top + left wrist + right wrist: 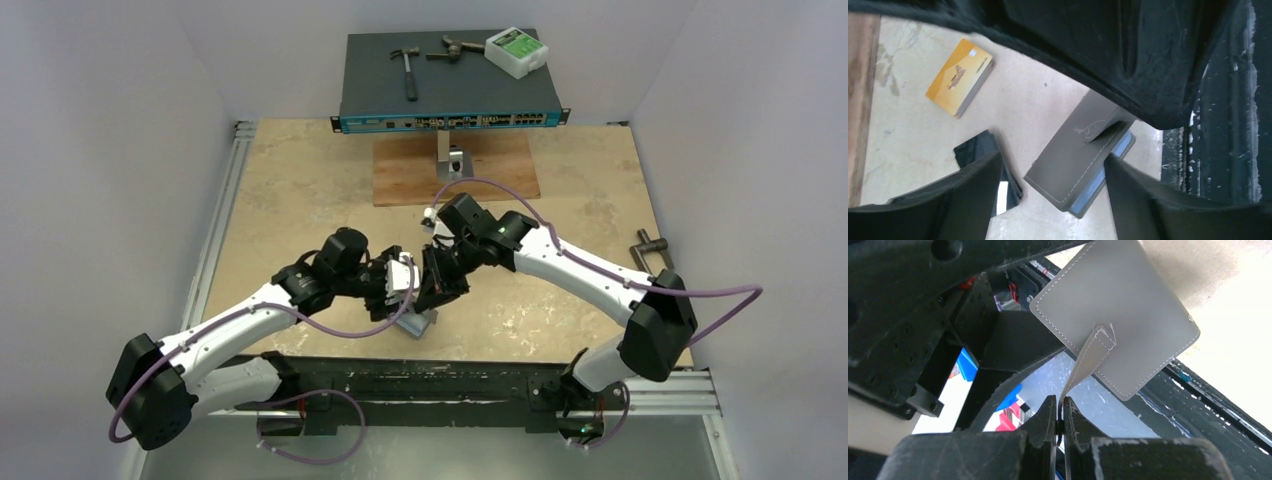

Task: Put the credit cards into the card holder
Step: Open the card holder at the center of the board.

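Observation:
The grey card holder (1075, 155) is tilted, held up clear of the table, and its bluish inside shows along the lower side. My right gripper (1060, 415) is shut on the holder's strap tab, and the holder (1128, 315) hangs from it. My left gripper (1053, 170) is open, a finger on either side of the holder; its right finger is close to the holder's bluish edge. A stack of orange-yellow credit cards (959, 77) lies flat on the table behind the grippers. In the top view both grippers meet above the holder (420, 322).
A stack of black cards lies partly behind my left finger. At the back a network switch (450, 100) carries a hammer (410, 70) and a white box (515, 50), above a wooden board (455, 170). A black rail (440, 380) runs along the near edge.

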Controlling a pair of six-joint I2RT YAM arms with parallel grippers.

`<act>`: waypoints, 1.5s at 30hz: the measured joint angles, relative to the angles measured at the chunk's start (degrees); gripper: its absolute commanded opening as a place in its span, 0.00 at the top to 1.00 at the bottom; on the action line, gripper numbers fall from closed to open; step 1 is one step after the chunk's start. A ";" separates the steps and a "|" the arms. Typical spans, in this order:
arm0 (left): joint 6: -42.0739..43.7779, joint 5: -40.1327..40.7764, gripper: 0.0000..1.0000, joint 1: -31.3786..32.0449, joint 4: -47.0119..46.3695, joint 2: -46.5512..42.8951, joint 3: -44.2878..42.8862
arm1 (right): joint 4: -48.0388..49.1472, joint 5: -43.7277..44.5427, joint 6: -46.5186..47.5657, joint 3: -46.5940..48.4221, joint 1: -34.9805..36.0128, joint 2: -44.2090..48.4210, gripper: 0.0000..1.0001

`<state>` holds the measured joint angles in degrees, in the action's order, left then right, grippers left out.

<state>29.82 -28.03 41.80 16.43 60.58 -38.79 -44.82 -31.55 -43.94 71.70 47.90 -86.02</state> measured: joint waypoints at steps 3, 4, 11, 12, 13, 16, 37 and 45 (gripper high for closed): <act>0.92 -2.99 0.69 0.00 0.55 1.62 -0.66 | 3.85 -3.23 -1.07 -4.63 -0.09 1.22 1.00; 1.44 -4.52 0.84 0.02 1.27 2.45 -1.25 | 4.96 -4.20 -1.40 -6.10 -0.09 1.38 1.00; 7.65 -10.36 0.88 0.02 9.03 7.15 -5.53 | 10.19 -8.81 -2.54 -13.99 -0.50 1.92 1.00; 8.15 -10.54 0.84 0.02 9.49 7.69 -5.86 | 10.51 -8.98 -2.51 -14.38 -0.70 2.08 1.00; 8.66 -10.62 0.75 0.02 9.81 8.24 -6.21 | 11.08 -9.14 -2.49 -14.93 -1.03 2.32 1.00; 9.03 -10.47 0.52 0.13 10.47 9.38 -7.50 | 12.41 -8.92 -2.19 -17.77 -3.39 3.67 1.00; 10.36 -4.50 0.29 0.33 21.84 9.16 -12.87 | 3.17 13.42 6.47 -29.42 -8.57 5.99 0.97; 8.70 -2.43 0.27 -1.14 27.02 9.33 -16.85 | 2.89 20.55 5.99 -31.76 -8.55 5.53 0.76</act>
<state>38.52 -30.46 40.66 43.44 69.91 -55.64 -41.93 -11.00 -37.95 39.94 39.35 -80.49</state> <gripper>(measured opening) 0.713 0.120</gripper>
